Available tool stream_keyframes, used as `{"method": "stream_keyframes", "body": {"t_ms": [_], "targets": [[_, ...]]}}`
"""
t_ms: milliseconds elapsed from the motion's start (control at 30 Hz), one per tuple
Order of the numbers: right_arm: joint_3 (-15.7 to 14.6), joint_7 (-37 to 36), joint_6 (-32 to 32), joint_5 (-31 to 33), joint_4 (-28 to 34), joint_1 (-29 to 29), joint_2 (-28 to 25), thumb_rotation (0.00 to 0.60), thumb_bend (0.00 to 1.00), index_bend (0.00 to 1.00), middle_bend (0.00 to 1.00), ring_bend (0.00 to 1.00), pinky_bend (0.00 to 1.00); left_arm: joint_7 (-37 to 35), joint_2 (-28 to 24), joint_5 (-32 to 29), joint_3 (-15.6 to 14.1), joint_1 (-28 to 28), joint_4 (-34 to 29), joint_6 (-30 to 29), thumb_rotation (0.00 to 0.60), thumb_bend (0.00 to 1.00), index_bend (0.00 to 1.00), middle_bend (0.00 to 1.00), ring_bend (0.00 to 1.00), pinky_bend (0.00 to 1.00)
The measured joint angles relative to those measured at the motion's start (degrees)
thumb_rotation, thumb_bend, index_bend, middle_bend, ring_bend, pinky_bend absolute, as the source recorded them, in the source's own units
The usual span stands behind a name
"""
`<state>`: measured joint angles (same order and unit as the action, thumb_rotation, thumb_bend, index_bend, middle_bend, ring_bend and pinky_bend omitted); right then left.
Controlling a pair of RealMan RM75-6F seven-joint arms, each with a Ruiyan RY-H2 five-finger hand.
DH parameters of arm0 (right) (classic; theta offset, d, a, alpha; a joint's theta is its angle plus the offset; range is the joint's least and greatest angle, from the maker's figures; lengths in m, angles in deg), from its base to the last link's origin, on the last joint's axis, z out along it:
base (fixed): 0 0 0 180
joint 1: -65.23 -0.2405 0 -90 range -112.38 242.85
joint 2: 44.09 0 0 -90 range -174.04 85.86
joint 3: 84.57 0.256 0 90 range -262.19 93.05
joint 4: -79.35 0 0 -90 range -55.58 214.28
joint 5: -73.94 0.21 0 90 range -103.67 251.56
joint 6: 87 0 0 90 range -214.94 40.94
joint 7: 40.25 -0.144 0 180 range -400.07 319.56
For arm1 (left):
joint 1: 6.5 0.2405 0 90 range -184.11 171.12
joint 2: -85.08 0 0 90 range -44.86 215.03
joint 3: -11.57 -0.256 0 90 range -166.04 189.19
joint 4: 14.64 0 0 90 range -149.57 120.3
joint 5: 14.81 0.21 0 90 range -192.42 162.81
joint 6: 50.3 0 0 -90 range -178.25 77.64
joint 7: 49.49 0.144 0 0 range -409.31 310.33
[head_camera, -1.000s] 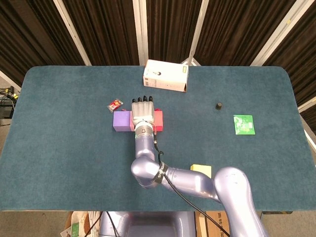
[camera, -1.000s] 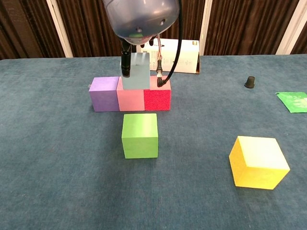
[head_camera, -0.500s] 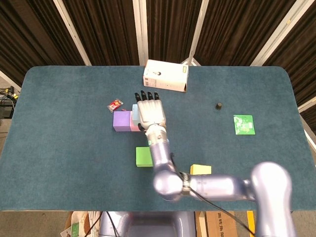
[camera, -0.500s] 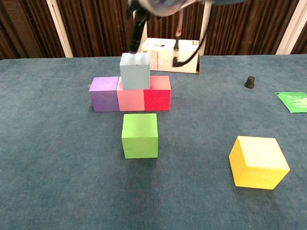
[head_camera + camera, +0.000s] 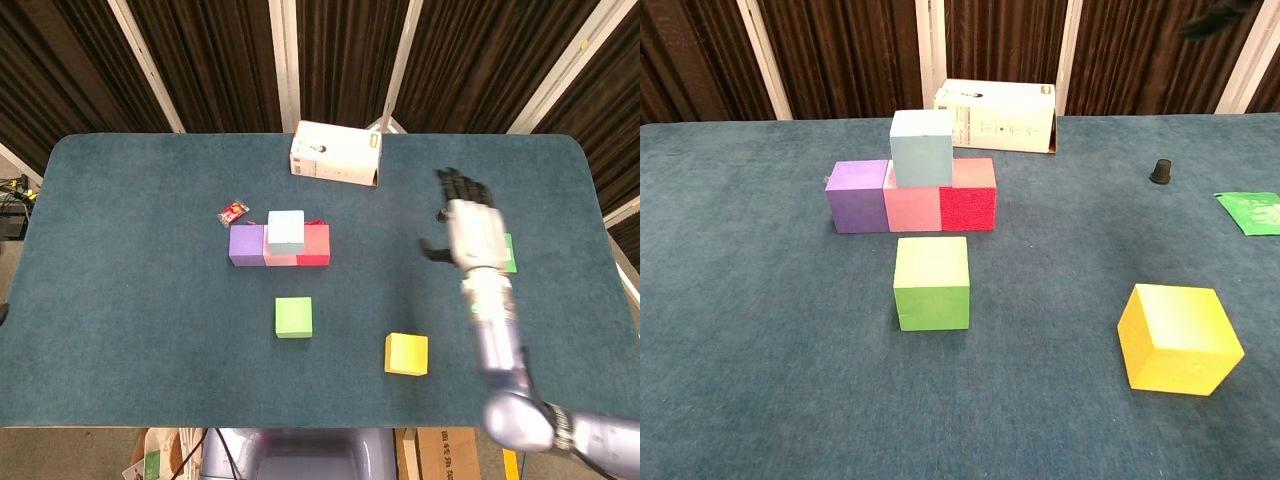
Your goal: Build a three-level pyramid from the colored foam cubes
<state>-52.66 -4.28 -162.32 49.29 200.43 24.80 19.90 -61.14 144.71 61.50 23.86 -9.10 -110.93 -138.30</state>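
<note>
While right hand (image 5: 473, 232) hangs empty, fingers spread, white box (image 5: 335, 153) behind cube row (image 5: 280, 245), green packet (image 5: 1252, 212) beneath hand.

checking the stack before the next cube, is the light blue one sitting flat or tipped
Flat. In the chest view the light blue cube rests level on the pink cube, slightly overhanging the red cube, no hand touching it.

Print is showing on the white box (image 5: 996, 116) at the table's twelve o'clock edge, but it is appearing too small to be read.
</note>
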Motion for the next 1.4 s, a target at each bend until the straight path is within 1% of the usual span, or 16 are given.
{"method": "stream_keyframes", "body": {"t_ms": [67,167,233,367,433,467,533,567,633,667,767,900,1033,1133,1267,1400], "targets": [[-1.8,-6.1,1.6,-5.6,-0.8,4.0,-2.5,0.600,0.32,0.00,0.01,0.00,0.00,-0.7,-0.8,2.8,-1.4,0.1,-0.1,0.3,0.600,0.30,0.08,0.00,0.00,0.00],[-4.8,-14.3,3.3,-14.2,-2.7,9.4,-5.0,0.600,0.32,0.00,0.01,0.00,0.00,-1.5,-2.3,5.3,-2.8,-0.1,-0.5,0.9,0.600,0.29,0.08,0.00,0.00,0.00],[-6.8,-18.8,3.8,-19.5,-4.1,12.5,-5.9,0.600,0.32,0.00,0.01,0.00,0.00,-1.3,-3.3,6.4,-3.3,-0.4,-0.7,1.4,0.600,0.28,0.08,0.00,0.00,0.00],[-11.7,-28.6,2.9,-32.5,-8.5,18.8,-6.6,0.600,0.32,0.02,0.01,0.00,0.00,-0.4,-4.6,8.2,-4.1,-1.3,-1.3,2.7,0.600,0.26,0.07,0.00,0.00,0.00],[-14.1,-31.7,1.5,-38.0,-10.9,21.4,-6.3,0.600,0.32,0.02,0.01,0.00,0.00,-0.3,-5.2,9.1,-4.5,-1.9,-1.7,3.7,0.600,0.25,0.07,0.00,0.00,0.00],[-15.8,-33.1,0.3,-41.6,-12.7,23.1,-5.9,0.600,0.32,0.03,0.01,0.00,0.00,-0.2,-5.6,9.8,-4.9,-2.3,-2.2,4.6,0.600,0.25,0.07,0.00,0.00,0.00],[-18.6,-34.7,-2.1,-46.6,-15.9,25.7,-5.0,0.600,0.32,0.03,0.01,0.00,0.00,0.3,-6.4,10.8,-5.4,-3.3,-3.3,6.2,0.600,0.24,0.06,0.00,0.00,0.00],[-20.5,-35.3,-3.9,-49.6,-18.2,27.4,-4.2,0.600,0.32,0.03,0.01,0.00,0.00,0.7,-6.6,11.1,-5.5,-3.7,-3.7,6.8,0.600,0.23,0.06,0.00,0.00,0.00],[-23.0,-35.5,-6.6,-52.7,-21.5,29.6,-2.7,0.600,0.32,0.03,0.01,0.00,0.00,2.5,-7.0,11.4,-5.8,-4.7,-4.7,8.5,0.600,0.21,0.05,0.00,0.00,0.00],[-24.3,-35.2,-8.2,-53.9,-23.7,30.8,-1.4,0.600,0.32,0.03,0.01,0.00,0.00,3.7,-7.1,11.3,-5.8,-5.2,-5.2,9.5,0.600,0.21,0.05,0.00,0.00,0.00],[-26.0,-34.0,-11.2,-56.0,-28.2,32.8,1.7,0.600,0.32,0.03,0.01,0.00,0.00,8.8,-7.5,9.6,-5.9,-7.3,-8.2,13.6,0.600,0.21,0.04,0.00,0.00,0.00],[-27.0,-33.2,-13.2,-58.3,-30.4,34.3,3.7,0.600,0.32,0.03,0.01,0.00,0.00,15.9,-7.5,6.8,-5.7,-11.0,-11.7,19.3,0.600,0.21,0.04,0.00,0.00,0.00],[-26.8,-33.9,-12.6,-57.8,-30.4,34.5,3.5,0.600,0.32,0.03,0.01,0.00,0.00,22.5,-6.4,3.3,-5.1,-15.1,-13.5,23.6,0.600,0.21,0.04,0.00,0.00,0.00],[-26.4,-33.8,-12.5,-57.3,-30.6,34.7,3.7,0.600,0.32,0.03,0.01,0.00,0.00,26.0,-5.3,0.7,-4.6,-17.4,-14.8,25.8,0.600,0.20,0.04,0.00,0.00,0.00],[-26.0,-33.1,-11.9,-56.5,-31.0,34.6,4.2,0.600,0.32,0.03,0.01,0.00,0.00,28.5,-4.8,-2.9,-3.9,-20.5,-17.2,29.0,0.600,0.20,0.05,0.02,0.00,0.00],[-25.8,-32.0,-11.4,-56.0,-31.4,34.4,4.8,0.600,0.32,0.03,0.01,0.00,0.00,32.4,-4.3,-6.5,-3.1,-23.2,-19.2,30.8,0.600,0.20,0.06,0.04,0.00,0.00]]}}
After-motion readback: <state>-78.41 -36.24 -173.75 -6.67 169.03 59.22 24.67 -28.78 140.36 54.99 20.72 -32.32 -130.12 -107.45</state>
